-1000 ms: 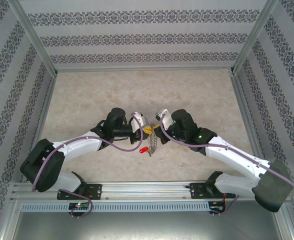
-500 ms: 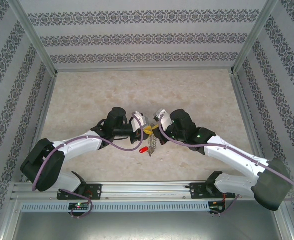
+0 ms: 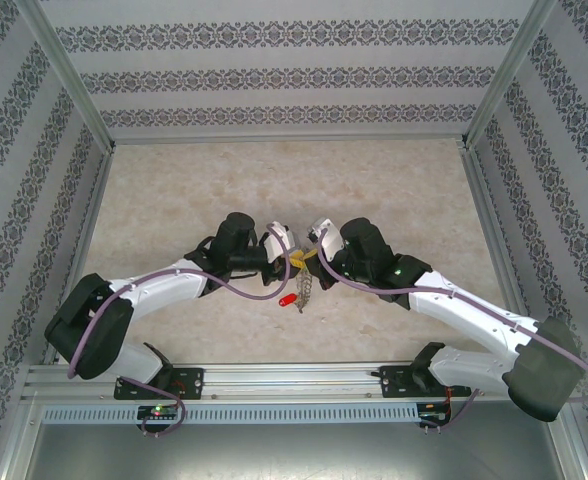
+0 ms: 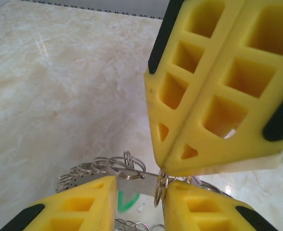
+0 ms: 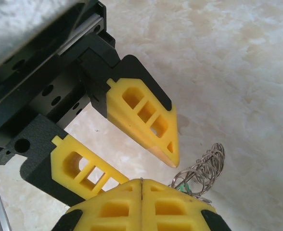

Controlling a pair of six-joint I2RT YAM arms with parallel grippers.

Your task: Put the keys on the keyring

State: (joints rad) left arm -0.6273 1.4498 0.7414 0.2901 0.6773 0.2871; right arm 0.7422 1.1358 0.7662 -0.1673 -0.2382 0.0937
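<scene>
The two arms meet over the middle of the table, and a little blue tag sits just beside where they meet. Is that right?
Not quite: the tag is red, not blue, as the top view shows. The rest is right.

Worktop (image 4: 59, 96): stone-look surface, pale and marbled, smooth, glossy with light streaks.

Keyring (image 4: 132, 176): bare grey metal with a flat band. Its wire loops (image 4: 124, 161) are bright and shiny.

Left claw (image 4: 140, 184) and right claw (image 4: 166, 167): fingers of yellow plastic, matt, faintly grainy, moulded with open pockets. Backing parts are black and matt.

Green tag (image 4: 127, 199): plastic-looking, too blurred to judge the finish.

Red tag (image 3: 287, 299): too small to judge.
</scene>
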